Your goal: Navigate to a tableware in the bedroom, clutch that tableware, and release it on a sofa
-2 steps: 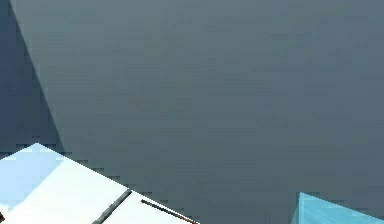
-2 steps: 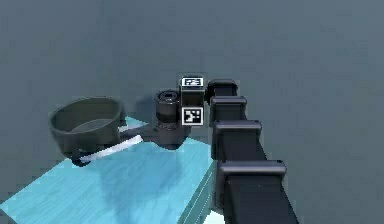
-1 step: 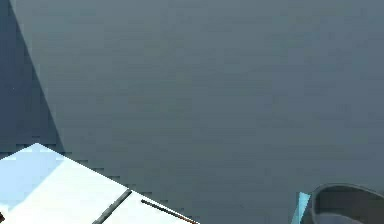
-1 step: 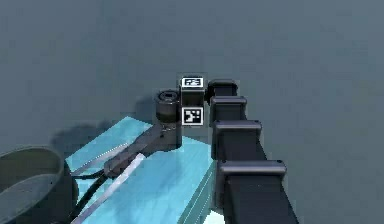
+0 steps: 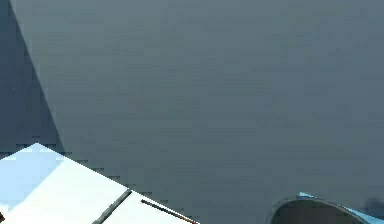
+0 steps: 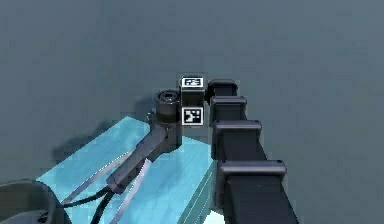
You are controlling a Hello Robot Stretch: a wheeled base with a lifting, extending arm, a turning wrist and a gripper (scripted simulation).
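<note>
Grey-blue wall [image 5: 210, 90] backed both views, with a white surface, partly [image 5: 50, 185] in shadow, in the lower left of the forward view and a pale blue tabletop under the arm in the arm side view.

At the lower right edge of the forward view sat a dark round vessel [image 5: 325, 211] with a grey rim. It was probably the tableware. A dark rounded shape in the arm side view's lower left corner looked like the same piece.

The arm [image 6: 245, 160] rose from the bottom edge, just right of centre. The gripper [image 6: 125, 190] slanted down and left from it over the tabletop, fingers pointing toward that corner. Whether it held anything could not be told, nor whether the tips touched the vessel.

By my judgement the robot had reached the table and the grasp was in hand. The next move called for bringing the fingers onto the vessel's rim, then lifting it clear before leaving for the sofa.
</note>
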